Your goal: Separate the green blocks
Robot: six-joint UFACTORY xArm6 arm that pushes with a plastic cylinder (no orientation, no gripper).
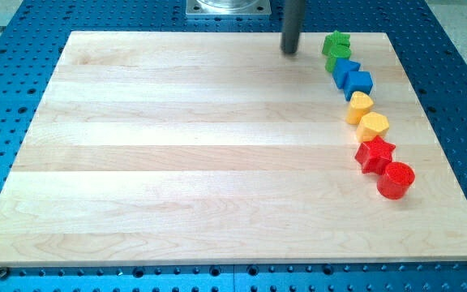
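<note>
Two green blocks touch each other near the view's top right of the wooden board (177, 162): a green star-like block (336, 41) and a green rounded block (337, 57) just below it. My tip (289, 52) stands on the board a little to the view's left of the green blocks, apart from them. Below the green pair a curved line of blocks runs down: a blue block (346, 70), a blue block (360, 83), a yellow heart-like block (359, 106), a yellow hexagon (373, 126), a red star (374, 154) and a red cylinder (396, 179).
The board lies on a blue perforated table (460, 97). A grey metal mount (227, 7) sits at the view's top centre. The lower green block touches the upper blue block.
</note>
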